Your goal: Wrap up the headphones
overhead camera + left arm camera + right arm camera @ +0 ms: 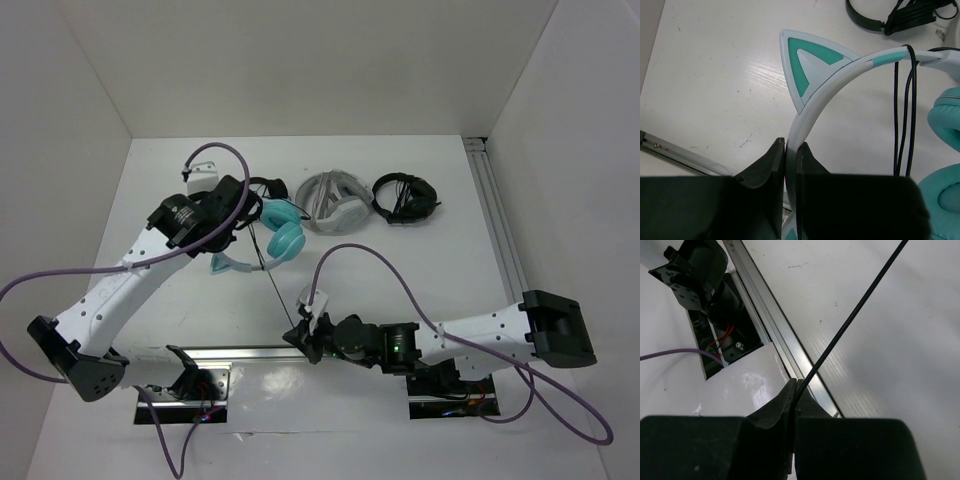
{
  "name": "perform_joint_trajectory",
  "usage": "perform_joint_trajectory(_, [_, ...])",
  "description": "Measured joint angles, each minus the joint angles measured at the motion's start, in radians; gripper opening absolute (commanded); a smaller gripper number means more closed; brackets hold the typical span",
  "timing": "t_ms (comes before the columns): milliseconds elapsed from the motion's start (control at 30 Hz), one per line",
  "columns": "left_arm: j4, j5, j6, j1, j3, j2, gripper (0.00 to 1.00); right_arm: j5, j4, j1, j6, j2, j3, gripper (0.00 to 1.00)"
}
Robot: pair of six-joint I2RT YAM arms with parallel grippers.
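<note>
The teal headphones (283, 238) with a pale mint headband and cat ears are held up above the white table left of centre. My left gripper (238, 222) is shut on the headband (812, 102), just below a cat ear (807, 65). Two turns of the thin black cable (904, 115) hang over the band beside the teal ear cups (945, 125). The cable (276, 292) runs taut from the headphones down to my right gripper (300, 335), which is shut on it (850, 322) near the front rail.
White-grey headphones (332, 203) and black headphones (405, 196) lie at the back centre. An aluminium rail (250, 352) runs along the front edge, another (497, 215) along the right. White walls enclose the table.
</note>
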Motion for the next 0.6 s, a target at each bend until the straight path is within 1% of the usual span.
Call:
perform_joint_trajectory(233, [0.045,0.008,-0.023,0.026,-0.094,0.001,0.0,-0.014,-0.099,0.005,-0.02,0.091,0.124,0.0])
perform_joint_trajectory(367, [0.072,0.012,0.0,0.026,-0.114,0.011,0.0,-0.059,-0.154,0.007,-0.048,0.134,0.227,0.02])
perform_joint_trajectory(467, [0.08,0.023,0.041,0.004,-0.114,0.051,0.0,-0.085,-0.216,0.008,-0.082,0.148,0.311,0.02])
perform_joint_trajectory(600, [0.095,0.021,0.096,-0.074,-0.114,0.131,0.0,-0.035,-0.351,0.016,-0.148,0.155,0.419,0.02])
